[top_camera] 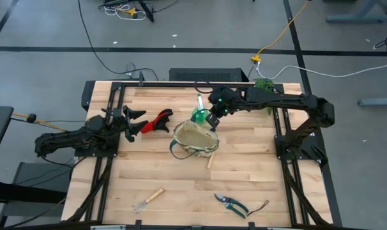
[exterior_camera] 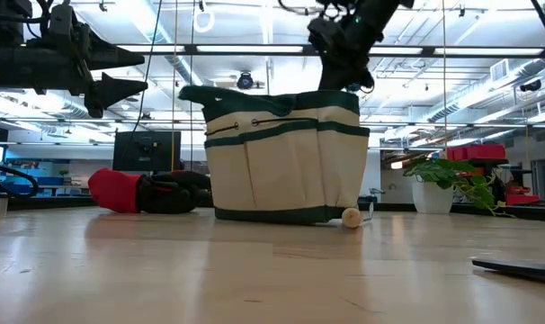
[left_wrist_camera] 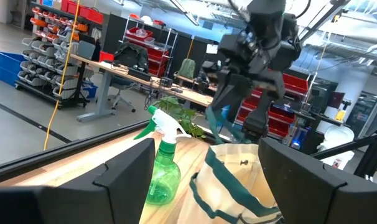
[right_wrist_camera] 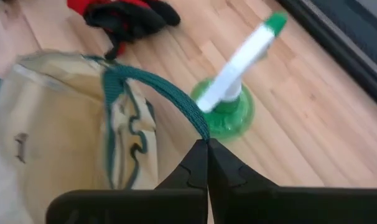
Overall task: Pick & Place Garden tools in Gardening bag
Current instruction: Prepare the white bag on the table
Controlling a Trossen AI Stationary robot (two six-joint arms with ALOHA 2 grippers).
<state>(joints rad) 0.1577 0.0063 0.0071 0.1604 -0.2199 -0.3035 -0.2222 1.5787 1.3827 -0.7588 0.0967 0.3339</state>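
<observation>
Your right gripper is pinched on the gardening bag's green loop handle, mid-table. Left gripper hangs spread, empty; the red-and-black glove lies just beyond its fingertips, lengthwise toward the bag.

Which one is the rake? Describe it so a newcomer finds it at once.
Start at the beige gardening bag mid-table, then go to the table's near edge. The rake lies there alone, left of the pruning shears. Its pale wooden handle and small pronged head set it apart from the teal-handled shears.
</observation>
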